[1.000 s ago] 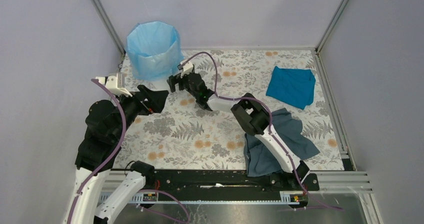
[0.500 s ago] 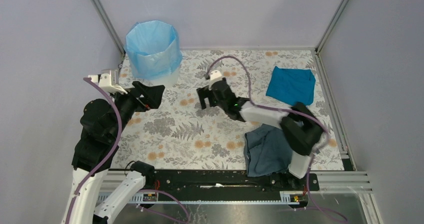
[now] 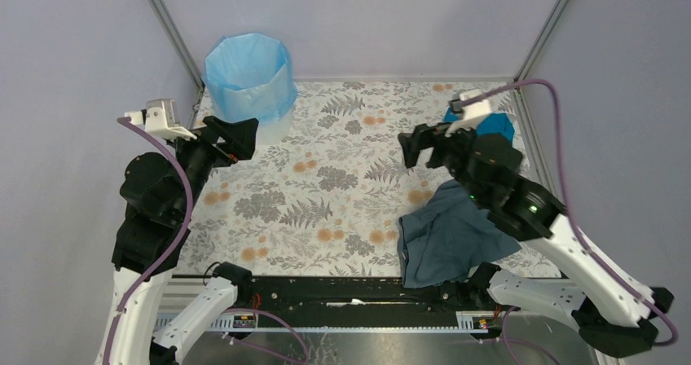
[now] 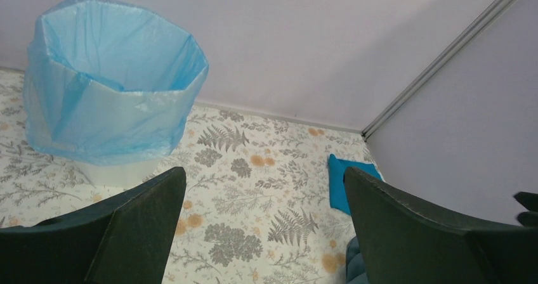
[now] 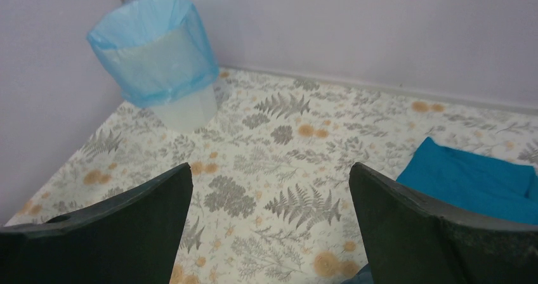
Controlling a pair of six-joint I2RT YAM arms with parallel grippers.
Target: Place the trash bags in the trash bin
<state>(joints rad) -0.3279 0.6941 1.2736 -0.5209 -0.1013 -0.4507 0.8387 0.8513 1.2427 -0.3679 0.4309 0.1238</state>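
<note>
The light-blue trash bag (image 3: pixel 248 72) lines the white trash bin (image 3: pixel 275 127) at the back left, its film folded down over the rim and its mouth open. The left wrist view shows the bag (image 4: pixel 114 87) above the bin's bare base (image 4: pixel 124 171), and the right wrist view shows the bag (image 5: pixel 155 43) from farther off. My left gripper (image 3: pixel 247 137) is open and empty, just in front of the bin and left of it. My right gripper (image 3: pixel 414 145) is open and empty too, raised over the right half of the mat, far from the bin.
A teal cloth (image 3: pixel 499 130) lies at the back right, partly behind my right wrist. A dark grey-blue cloth (image 3: pixel 448 239) is crumpled at the front right. The floral mat (image 3: pixel 326 186) is walled on three sides, with metal posts in the corners.
My right arm has swung away from the bin's base to the right side and risen. My left gripper has drawn back a little to the left. The bag stays on the bin.
</note>
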